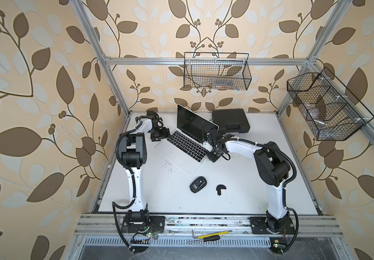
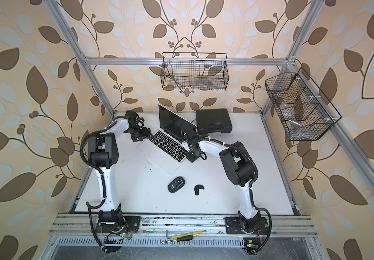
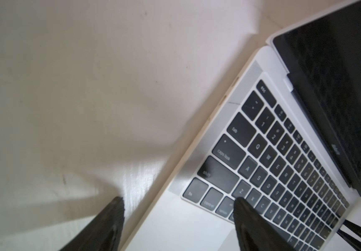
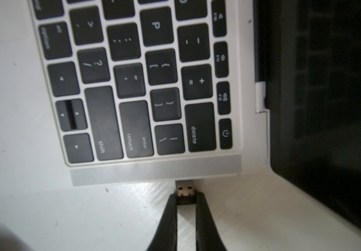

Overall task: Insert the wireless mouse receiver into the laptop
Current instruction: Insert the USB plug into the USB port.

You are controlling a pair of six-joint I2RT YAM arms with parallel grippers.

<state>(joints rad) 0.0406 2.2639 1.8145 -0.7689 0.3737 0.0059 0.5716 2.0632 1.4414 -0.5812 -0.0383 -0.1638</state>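
Left wrist camera first: my left gripper (image 3: 179,201) is spread wide and carrying nothing. One black finger (image 3: 114,217) is over the white tabletop (image 3: 66,87), the other over the bottom-left keys of the slim silver laptop with black keys (image 3: 175,230). In both top views that gripper (image 1: 159,135) (image 2: 140,134) sits at the laptop's left edge. The laptop (image 1: 177,158) lies open and angled on the table with its screen dark. Moving right, the black oval mouse (image 1: 198,184) lies on the table in front of the laptop, well clear of both arms. Now the right wrist camera: my right gripper (image 4: 186,196) is pinched nearly closed on the tiny black wireless mouse receiver (image 4: 185,189). The pads grip its black body, and its metal plug points at the laptop's right side edge, level with the gap between the backslash and delete keys. The plug's tip meets that edge, most of the metal is exposed, and I can't tell whether any of it is in a port. Further right, a flat black D-shaped cover piece (image 1: 220,188) lies just beside the mouse. At the back, a black rectangular plastic case with a moulded handle (image 1: 230,121) sits behind the screen.
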